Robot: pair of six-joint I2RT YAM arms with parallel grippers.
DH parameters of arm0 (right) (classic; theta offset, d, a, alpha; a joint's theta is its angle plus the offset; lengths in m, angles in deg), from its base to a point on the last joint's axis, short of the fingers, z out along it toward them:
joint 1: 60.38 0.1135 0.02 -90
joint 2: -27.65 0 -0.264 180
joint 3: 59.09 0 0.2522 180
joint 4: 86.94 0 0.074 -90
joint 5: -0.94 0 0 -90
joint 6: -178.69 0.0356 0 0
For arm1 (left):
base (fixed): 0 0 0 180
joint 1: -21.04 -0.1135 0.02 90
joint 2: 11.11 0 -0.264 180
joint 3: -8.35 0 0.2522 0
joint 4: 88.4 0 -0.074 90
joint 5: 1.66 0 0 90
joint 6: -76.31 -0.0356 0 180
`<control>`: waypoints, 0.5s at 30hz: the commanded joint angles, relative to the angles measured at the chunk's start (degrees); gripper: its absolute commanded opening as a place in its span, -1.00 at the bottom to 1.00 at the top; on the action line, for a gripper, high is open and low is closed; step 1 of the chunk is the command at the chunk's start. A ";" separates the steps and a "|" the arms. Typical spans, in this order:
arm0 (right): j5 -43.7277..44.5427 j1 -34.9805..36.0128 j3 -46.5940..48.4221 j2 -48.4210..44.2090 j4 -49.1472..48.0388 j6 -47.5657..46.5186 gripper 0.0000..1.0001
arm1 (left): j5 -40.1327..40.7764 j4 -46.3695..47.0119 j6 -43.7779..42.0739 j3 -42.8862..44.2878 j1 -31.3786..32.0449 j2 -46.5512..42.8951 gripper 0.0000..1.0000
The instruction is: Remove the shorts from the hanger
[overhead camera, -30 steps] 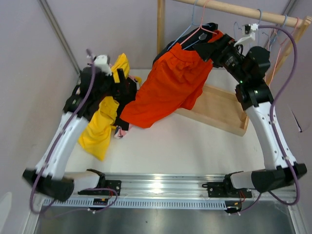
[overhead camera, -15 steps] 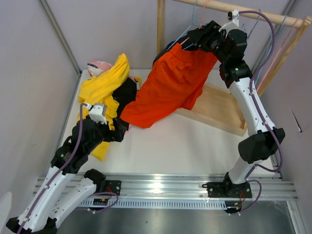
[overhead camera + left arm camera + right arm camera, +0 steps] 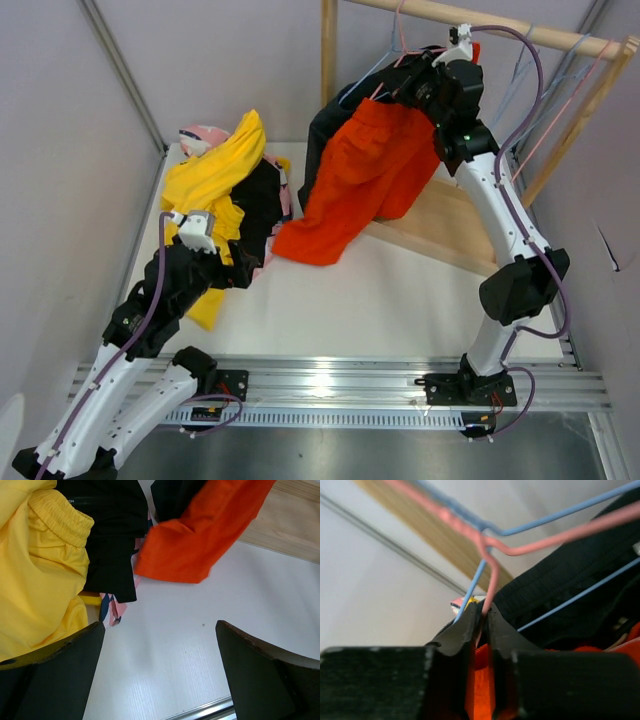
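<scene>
The orange-red shorts (image 3: pixel 370 170) hang from a pink hanger (image 3: pixel 492 575) under the wooden rail, their hem trailing onto the table. Dark slate shorts (image 3: pixel 322 140) hang behind them on a blue hanger (image 3: pixel 472 587). My right gripper (image 3: pixel 395 88) is up at the waistband, shut on the pink hanger wire, with orange-red cloth (image 3: pixel 480 680) showing between its fingers. Yellow shorts (image 3: pixel 205 185), black shorts (image 3: pixel 258 205) and pink printed shorts (image 3: pixel 203 135) lie piled at the left. My left gripper (image 3: pixel 160 625) hovers open over bare table beside the pile, holding nothing.
The wooden rail (image 3: pixel 500 22) crosses the top, with more empty wire hangers (image 3: pixel 570 70) at its right end. Its wooden base board (image 3: pixel 450 225) lies on the table at the right. A wooden post (image 3: pixel 328 50) stands at the back.
My right gripper came down to the hanger top and shut on the pink wire. The orange-red shorts' hem slid right, away from the pile. My left arm drew back towards the near edge, still open.
</scene>
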 commanded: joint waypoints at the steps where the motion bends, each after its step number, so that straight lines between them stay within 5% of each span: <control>1: 1.70 0.35 0.11 -3.30 -3.19 -2.93 -0.88 | 0.91 1.59 1.02 -0.44 0.20 0.23 0.98; 2: 2.14 0.35 -0.33 -4.01 -2.75 -3.45 -1.00 | 0.91 1.50 0.94 -0.27 0.20 0.14 0.98; 12: 2.76 -0.53 -3.32 -13.32 -0.90 -4.34 -1.00 | -1.90 4.30 -0.38 3.16 0.64 3.20 0.98; 15: 2.41 -0.53 -3.32 -15.79 -0.20 -3.99 -1.00 | -4.96 6.94 -1.35 12.26 1.87 7.50 0.98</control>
